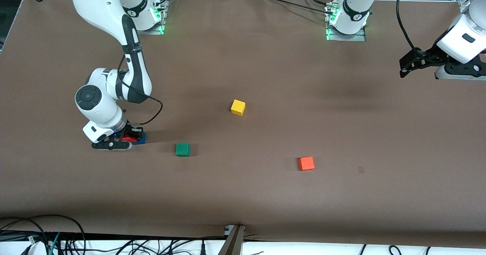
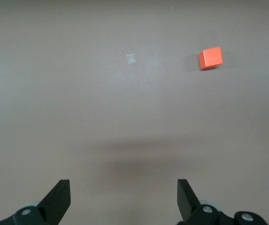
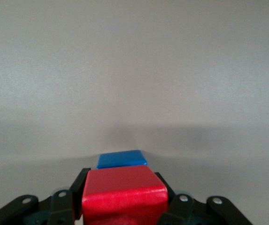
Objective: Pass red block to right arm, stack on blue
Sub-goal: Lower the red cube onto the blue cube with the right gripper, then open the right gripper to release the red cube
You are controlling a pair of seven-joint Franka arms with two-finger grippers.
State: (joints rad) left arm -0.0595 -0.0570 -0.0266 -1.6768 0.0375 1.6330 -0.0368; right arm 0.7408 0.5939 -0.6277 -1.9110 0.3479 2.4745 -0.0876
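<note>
My right gripper (image 1: 129,138) is low at the right arm's end of the table, shut on the red block (image 1: 130,138). In the right wrist view the red block (image 3: 124,196) sits between the two fingers (image 3: 79,187), with the blue cube (image 3: 121,159) just under and past it. In the front view the blue cube (image 1: 141,139) shows beside the red block; I cannot tell whether the two touch. My left gripper (image 1: 408,69) is open and empty, raised over the left arm's end of the table, and waits; its wrist view (image 2: 124,199) shows bare table between the fingertips.
A green cube (image 1: 182,149) lies near the right gripper, toward the table's middle. A yellow cube (image 1: 238,107) lies mid-table. An orange cube (image 1: 306,163) lies nearer the front camera; it also shows in the left wrist view (image 2: 210,57). Cables run along the table's front edge.
</note>
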